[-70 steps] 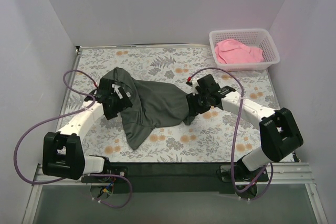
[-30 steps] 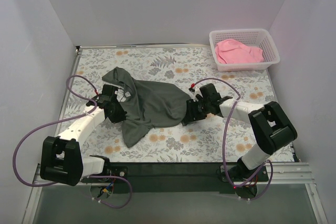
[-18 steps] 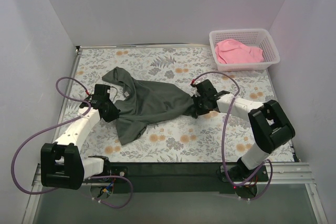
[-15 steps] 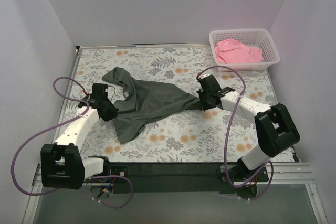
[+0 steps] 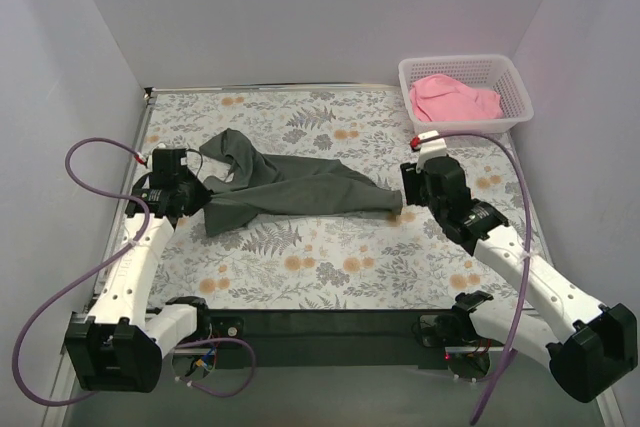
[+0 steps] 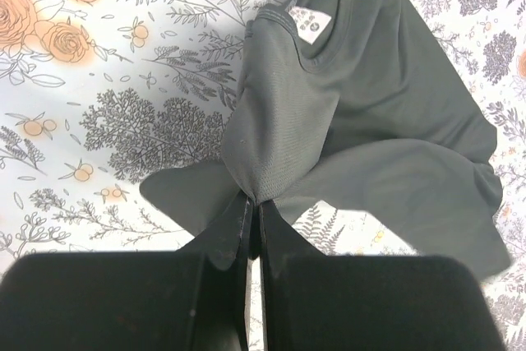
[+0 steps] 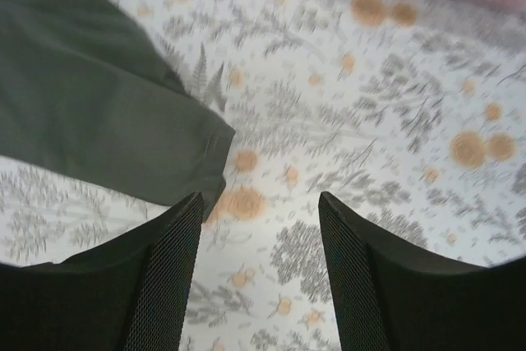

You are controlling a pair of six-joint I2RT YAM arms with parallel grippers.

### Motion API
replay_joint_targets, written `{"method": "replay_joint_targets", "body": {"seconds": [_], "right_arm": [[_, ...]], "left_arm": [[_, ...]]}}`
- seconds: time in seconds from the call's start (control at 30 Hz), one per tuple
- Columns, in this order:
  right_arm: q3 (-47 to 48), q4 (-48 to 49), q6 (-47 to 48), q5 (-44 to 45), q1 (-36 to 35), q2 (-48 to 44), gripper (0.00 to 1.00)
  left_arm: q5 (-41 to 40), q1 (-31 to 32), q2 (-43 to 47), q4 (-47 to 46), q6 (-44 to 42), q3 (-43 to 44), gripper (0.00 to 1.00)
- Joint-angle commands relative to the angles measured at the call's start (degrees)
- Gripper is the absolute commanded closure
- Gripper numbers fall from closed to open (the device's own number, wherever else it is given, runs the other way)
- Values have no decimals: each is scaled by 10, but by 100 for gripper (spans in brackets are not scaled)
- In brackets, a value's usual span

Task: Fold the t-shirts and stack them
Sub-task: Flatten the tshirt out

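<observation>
The dark grey-green t-shirt (image 5: 290, 190) lies stretched in a long band across the middle of the floral table. Its left end is bunched, with my left gripper (image 5: 190, 199) shut on a fold of the cloth (image 6: 271, 154). The neck label (image 6: 308, 24) shows in the left wrist view. My right gripper (image 5: 408, 197) stands open just past the shirt's right end (image 7: 123, 121), holding nothing. The shirt's hem corner (image 7: 209, 150) lies beside the left finger (image 7: 168, 285). A pink t-shirt (image 5: 455, 99) lies crumpled in the basket.
A white mesh basket (image 5: 512, 115) stands at the back right corner of the table. Purple cables (image 5: 95, 152) loop from both arms. White walls close in the table (image 5: 330, 257) on three sides.
Both arms drew apart and pulled the grey shirt out into a long band. The right gripper then let go of the shirt's right end and backed off to the right.
</observation>
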State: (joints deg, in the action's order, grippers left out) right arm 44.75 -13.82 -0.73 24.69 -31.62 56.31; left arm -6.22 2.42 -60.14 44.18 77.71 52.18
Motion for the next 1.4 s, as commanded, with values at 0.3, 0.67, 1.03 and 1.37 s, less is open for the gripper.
{"method": "replay_joint_targets", "body": {"seconds": [0.3,0.67,1.03,1.37], "right_arm": [[-61,-4,-178,-204,45,91,48],[-101,79,-257,-240,84,164,61],[-108,92,-270,-228,84,221,60],[-78,39,-241,-208,53,280,62]], "left_arm": [[8,-3,36,59,-13,18,100],[-8,-3,47,71,-27,30,100],[2,-3,52,58,-22,7,100],[12,-3,44,44,-17,-7,100]]}}
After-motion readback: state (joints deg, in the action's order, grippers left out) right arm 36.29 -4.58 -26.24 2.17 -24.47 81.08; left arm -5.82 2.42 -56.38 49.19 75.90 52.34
